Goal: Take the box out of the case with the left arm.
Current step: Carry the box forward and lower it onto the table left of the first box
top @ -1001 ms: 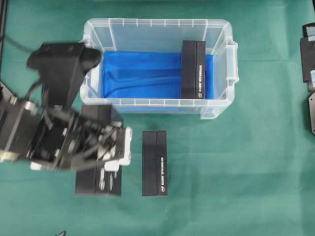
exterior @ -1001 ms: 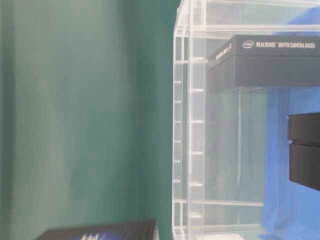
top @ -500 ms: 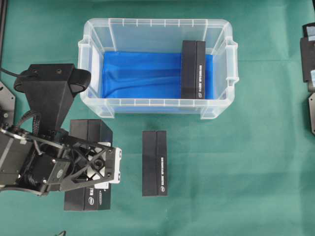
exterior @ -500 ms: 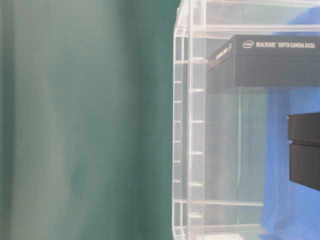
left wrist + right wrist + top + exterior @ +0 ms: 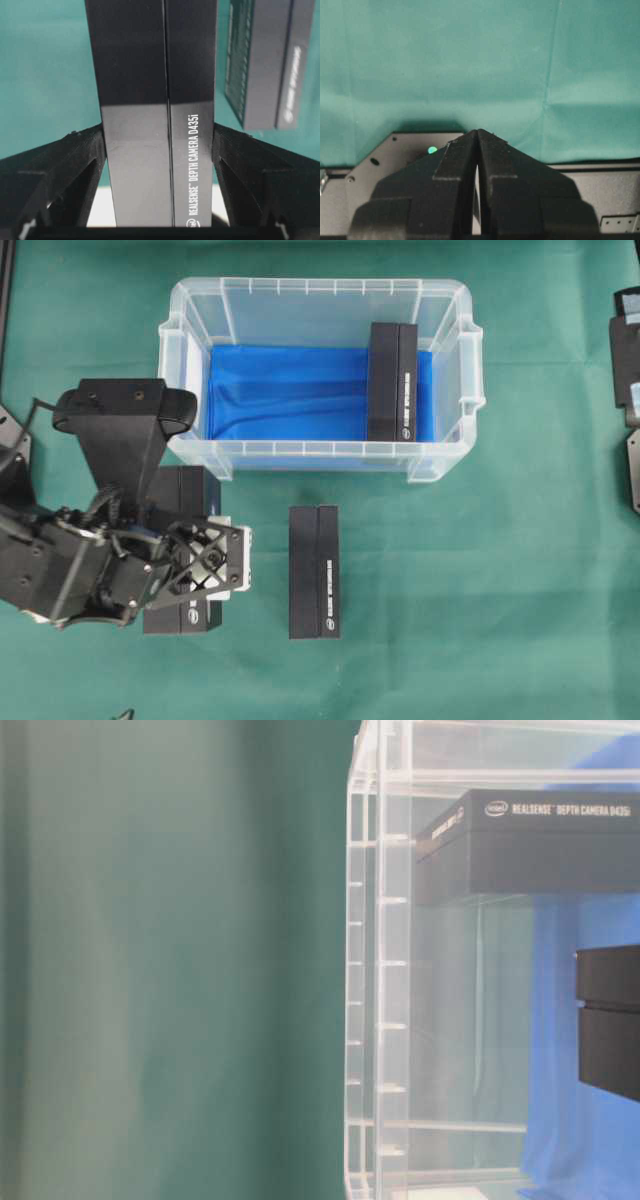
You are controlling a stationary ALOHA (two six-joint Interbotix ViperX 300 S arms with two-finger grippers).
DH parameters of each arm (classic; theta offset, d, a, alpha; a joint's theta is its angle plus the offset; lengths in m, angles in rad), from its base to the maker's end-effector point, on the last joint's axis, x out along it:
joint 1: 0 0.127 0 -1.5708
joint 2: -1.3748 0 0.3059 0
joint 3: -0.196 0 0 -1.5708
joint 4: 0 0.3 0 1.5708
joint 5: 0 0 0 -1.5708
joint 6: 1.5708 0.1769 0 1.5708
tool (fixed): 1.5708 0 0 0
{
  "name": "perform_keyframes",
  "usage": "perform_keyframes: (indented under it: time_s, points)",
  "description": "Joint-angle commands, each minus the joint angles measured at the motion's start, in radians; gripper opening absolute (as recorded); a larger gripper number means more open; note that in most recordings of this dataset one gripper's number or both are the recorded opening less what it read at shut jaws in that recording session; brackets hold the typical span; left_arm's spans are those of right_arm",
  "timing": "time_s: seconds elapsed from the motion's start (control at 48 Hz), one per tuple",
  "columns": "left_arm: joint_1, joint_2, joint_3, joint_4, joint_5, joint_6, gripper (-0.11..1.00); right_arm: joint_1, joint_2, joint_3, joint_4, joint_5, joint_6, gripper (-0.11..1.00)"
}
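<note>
The long black cardboard box (image 5: 157, 125) printed "RealSense Depth Camera D435i" sits clamped between the two black fingers (image 5: 60, 170) of the left arm's black lattice gripper (image 5: 205, 570), one finger pressed against each long side. It is outside the large clear plastic case (image 5: 190, 455) with the blue lining, near the case's front left corner, over the green cloth of the bench (image 5: 480, 600). A second black box (image 5: 314, 572) stands on its long narrow edge just to its right. A third black box (image 5: 392, 382) stands inside the case by the right wall. The right gripper (image 5: 477, 150) rests with its jaws pressed together.
</note>
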Motion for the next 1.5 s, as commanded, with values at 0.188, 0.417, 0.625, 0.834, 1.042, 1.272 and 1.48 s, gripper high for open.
perform_keyframes:
  time_s: [0.188,0.417,0.625,0.834,1.042,1.272,1.48]
  points:
    - [0.014,-0.012,0.146,0.014,-0.198,-0.012,0.63,0.0,0.002,-0.008,0.0,-0.005,-0.002,0.02]
    - [0.014,-0.012,0.247,0.014,-0.279,-0.044,0.63,-0.002,0.002,-0.006,0.0,-0.005,-0.003,0.02]
    - [0.014,-0.009,0.325,0.006,-0.39,-0.048,0.63,-0.002,0.002,-0.005,0.0,-0.005,-0.003,0.02]
    - [0.014,0.035,0.377,-0.044,-0.499,-0.041,0.63,-0.002,0.0,-0.005,0.0,-0.003,0.0,0.02]
    - [0.014,0.063,0.388,-0.055,-0.522,-0.034,0.63,0.0,-0.002,-0.005,0.0,-0.003,0.0,0.02]
    - [0.014,0.063,0.4,-0.055,-0.522,-0.034,0.63,0.0,-0.002,-0.005,0.0,-0.003,0.0,0.02]
    - [0.014,0.06,0.407,-0.055,-0.525,-0.034,0.63,-0.002,-0.002,-0.005,0.0,-0.003,0.0,0.02]
